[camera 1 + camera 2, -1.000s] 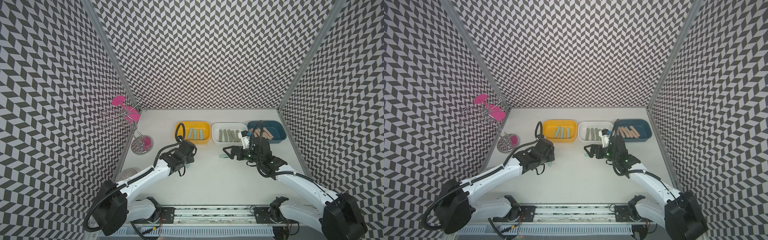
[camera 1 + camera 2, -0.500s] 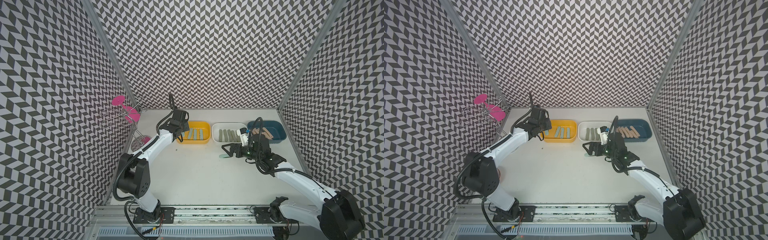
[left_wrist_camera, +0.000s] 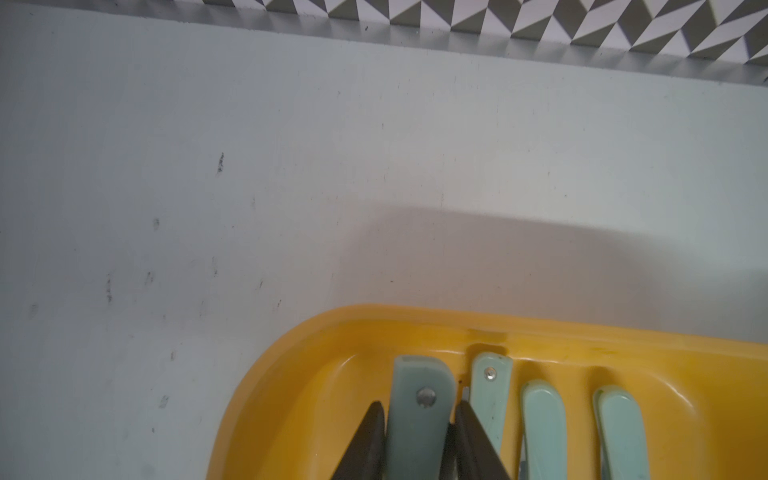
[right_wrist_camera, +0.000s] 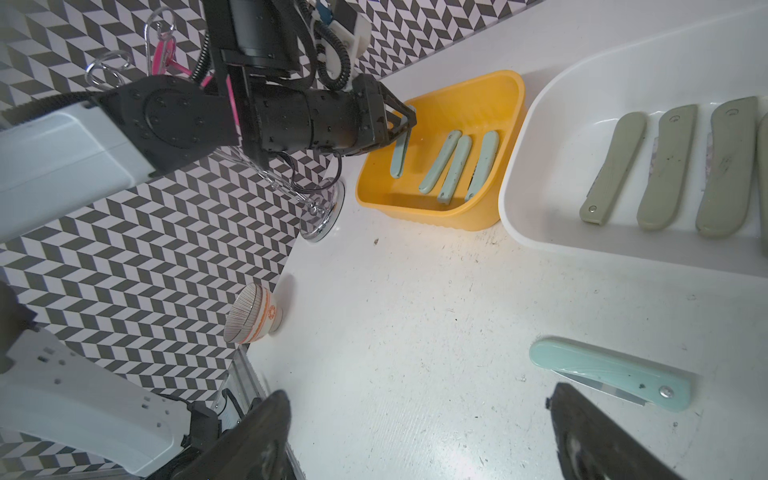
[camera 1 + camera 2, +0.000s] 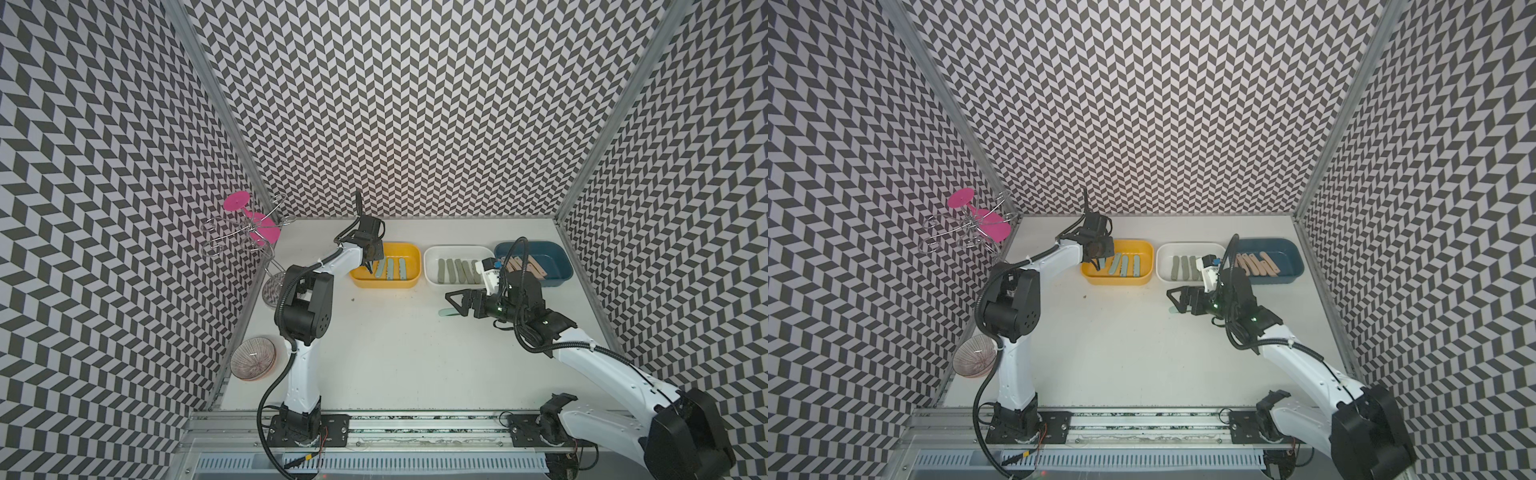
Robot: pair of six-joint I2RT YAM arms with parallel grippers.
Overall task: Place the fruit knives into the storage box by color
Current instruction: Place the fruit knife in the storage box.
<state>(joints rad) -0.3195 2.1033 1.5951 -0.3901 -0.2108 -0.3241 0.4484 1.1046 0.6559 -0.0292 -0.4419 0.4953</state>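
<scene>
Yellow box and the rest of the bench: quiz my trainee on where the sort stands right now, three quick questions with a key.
1. True or false: the left claw is shut on a mint-blue knife at the yellow box.
2. Which knives lie in the white box? A peach-pink; B grey-green; C mint-blue.
3. How many knives lie loose on the table, and beside which claw?
Key: 1 true. 2 B. 3 one, the loose knife, beside the open right claw.
</scene>
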